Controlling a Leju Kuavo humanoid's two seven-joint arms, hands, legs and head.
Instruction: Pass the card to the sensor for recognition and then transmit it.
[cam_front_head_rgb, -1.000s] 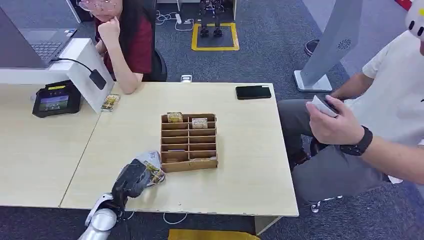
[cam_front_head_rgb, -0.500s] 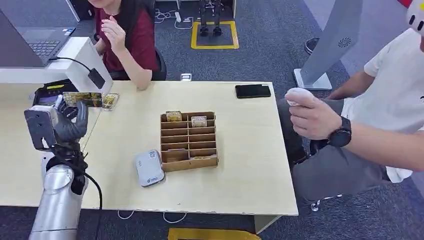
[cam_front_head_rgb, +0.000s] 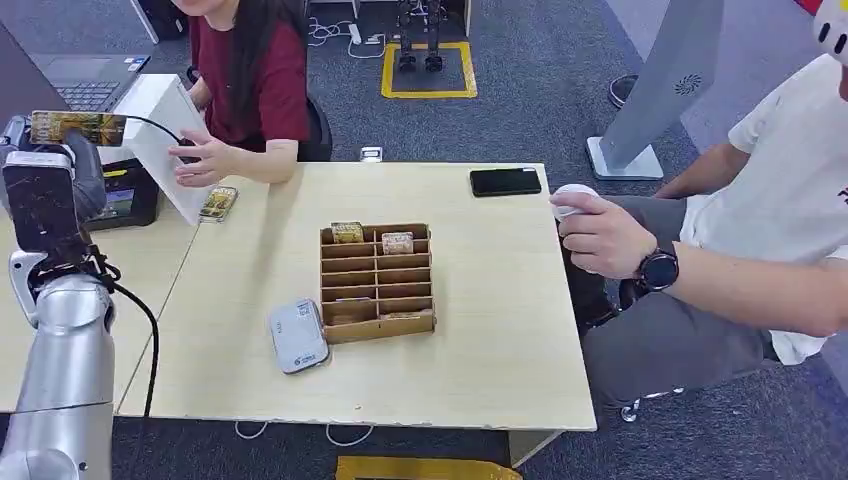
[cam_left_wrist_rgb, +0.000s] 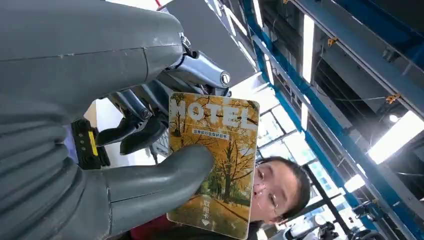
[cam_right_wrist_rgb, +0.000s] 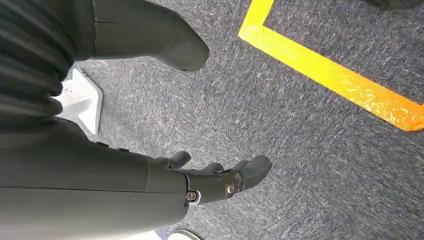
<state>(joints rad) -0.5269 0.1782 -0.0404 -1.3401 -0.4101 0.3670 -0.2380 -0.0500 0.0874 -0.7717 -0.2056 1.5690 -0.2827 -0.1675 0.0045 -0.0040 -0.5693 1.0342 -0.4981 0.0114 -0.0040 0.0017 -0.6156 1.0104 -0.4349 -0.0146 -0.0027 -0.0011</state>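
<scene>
My left hand (cam_front_head_rgb: 55, 185) is raised at the far left and pinches a hotel card (cam_front_head_rgb: 77, 127) with an autumn-tree picture. In the left wrist view the thumb (cam_left_wrist_rgb: 165, 170) presses on the card (cam_left_wrist_rgb: 220, 165), printed "HOTEL". The card is held up above the black card reader (cam_front_head_rgb: 122, 195) with a lit screen on the left table. The white sensor pad (cam_front_head_rgb: 297, 335) lies on the table beside the wooden card rack (cam_front_head_rgb: 377, 283). My right hand (cam_right_wrist_rgb: 215, 180) hangs over grey carpet, fingers apart, holding nothing.
A person in red sits behind the table, one hand by another card (cam_front_head_rgb: 218, 203). A person in white sits at the right with a hand raised. A black phone (cam_front_head_rgb: 506, 182) lies at the table's far edge. A laptop (cam_front_head_rgb: 85, 85) stands at the back left.
My left arm has risen from the sensor pad by the rack to the far left, lifting the card above the reader. The person in red moved a hand from the face and holds it out toward my left hand.
</scene>
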